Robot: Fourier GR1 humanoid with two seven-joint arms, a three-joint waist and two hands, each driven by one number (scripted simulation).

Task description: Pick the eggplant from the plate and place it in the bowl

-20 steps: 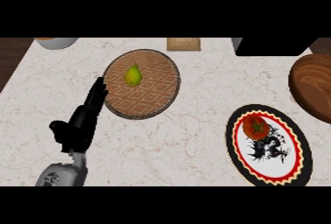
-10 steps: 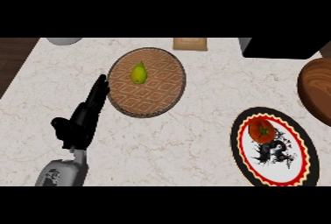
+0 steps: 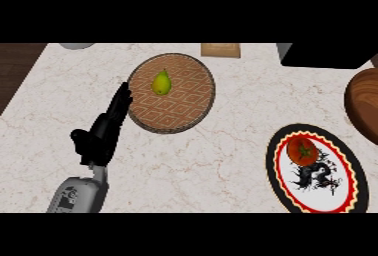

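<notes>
A small yellow-green fruit (image 3: 162, 83), pear-like in shape rather than like an eggplant, lies in the upper left part of the brown patterned plate (image 3: 184, 112). Just left of that plate, the left hand (image 3: 105, 131) stretches up along its rim with fingers straight and together, holding nothing and not touching the fruit. Well to the right of the brown plate, a wooden bowl (image 3: 363, 102) shows at the view's right edge. Below the bowl sits a black-rimmed, red-and-white plate (image 3: 284, 187) carrying a red tomato-like fruit (image 3: 302, 151).
</notes>
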